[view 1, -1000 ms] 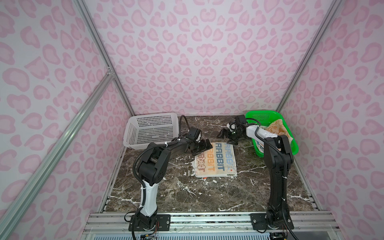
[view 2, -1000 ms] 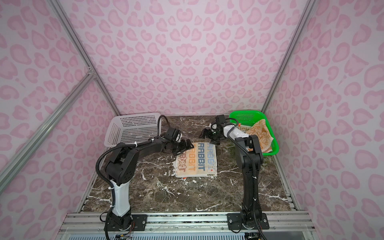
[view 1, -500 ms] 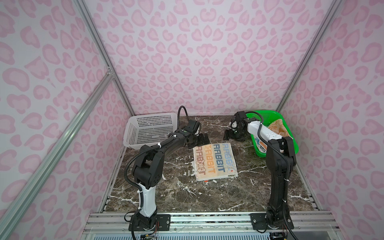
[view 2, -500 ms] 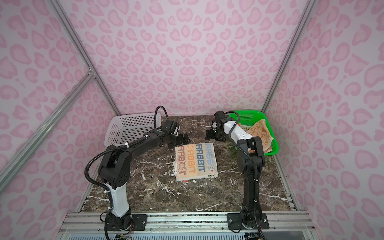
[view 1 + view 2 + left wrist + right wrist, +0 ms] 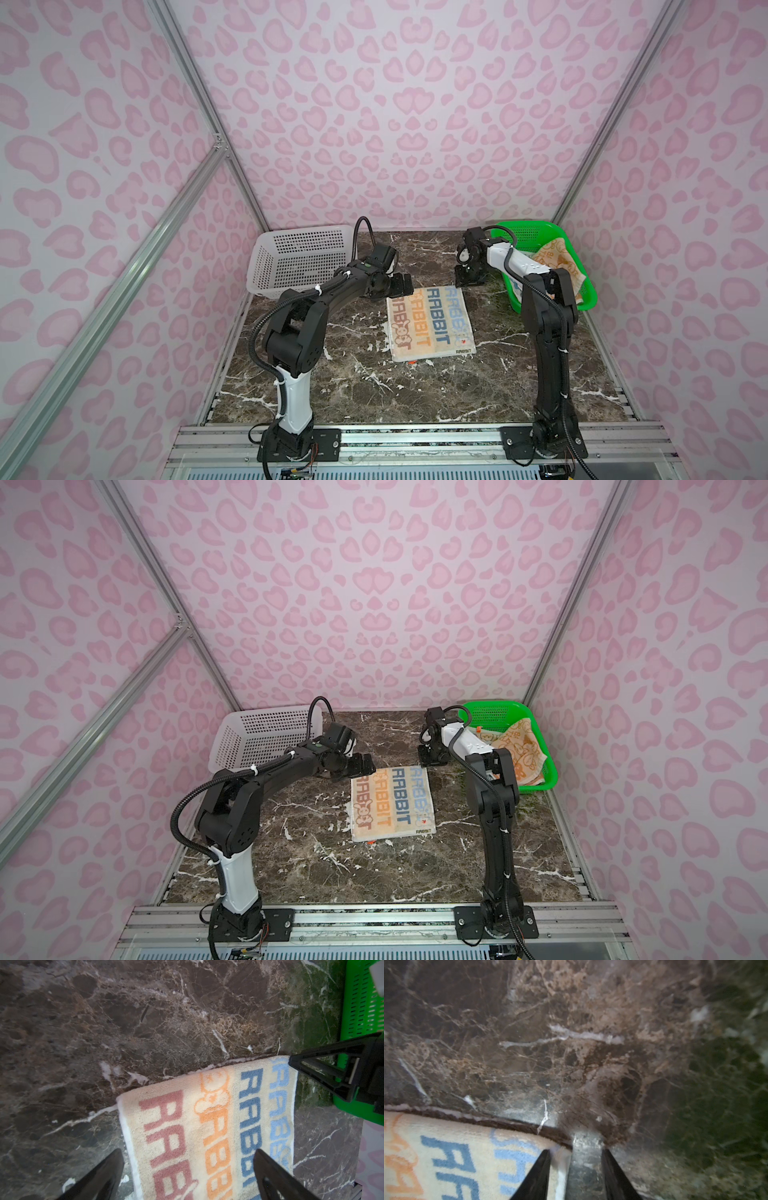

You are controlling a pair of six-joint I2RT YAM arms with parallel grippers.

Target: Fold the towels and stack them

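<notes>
- Cream towel [image 5: 430,322]: lies flat and unfolded, lettering up, at the centre of both top views on the marble table [image 5: 415,395]. Spread this way, it offers 2 corners to be taken at once.
- Left gripper [image 5: 187,1155]: fingers spread wide above the towel's upper-left corner as the top views show it. They straddle the side hem and hold nothing.
- Right gripper [image 5: 576,1151]: at the towel's upper-right corner, fingers at a narrow gap. 1 finger is over the terry, 1 is over bare marble, and the hem runs between them. No pinch is evident yet.
- Judgement: the matched corner positions suit lifting the upper edge toward the lower one for a 1st fold.
- Orange towel [image 5: 519,750]: crumpled in the green basket [image 5: 490,710] at upper right, not yet folded.
- White basket [image 5: 257,737]: at upper left, probably meant for the stack.
- A 3rd towel, white with blue print, shows beside the orange one.
</notes>
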